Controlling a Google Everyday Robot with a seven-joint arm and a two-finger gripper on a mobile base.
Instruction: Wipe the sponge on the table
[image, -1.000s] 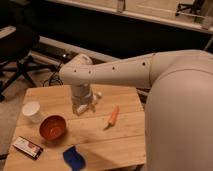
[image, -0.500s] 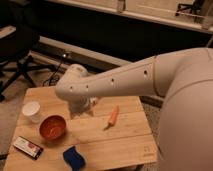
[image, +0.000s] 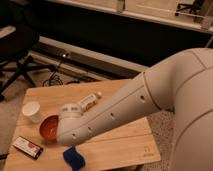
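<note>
Gripper (image: 70, 112) hangs by the orange bowl (image: 48, 128) on the left, can't tell its grip, and the blue sponge (image: 74, 157) sits at the table's (image: 125, 145) near edge, light and squishy, so I'd pinch across its 2 long sides, with the packet (image: 27, 147) left of it and the bowl and cup (image: 32, 111) crowding behind.

Desk (image: 125, 145) – pale wooden planks. On it: white cup (image: 32, 111) at left, orange bowl (image: 48, 128) just beside, black-and-white packet (image: 27, 147) front left, blue sponge (image: 74, 157) at front edge. Gripper (image: 91, 100) – above mid-desk.
</note>
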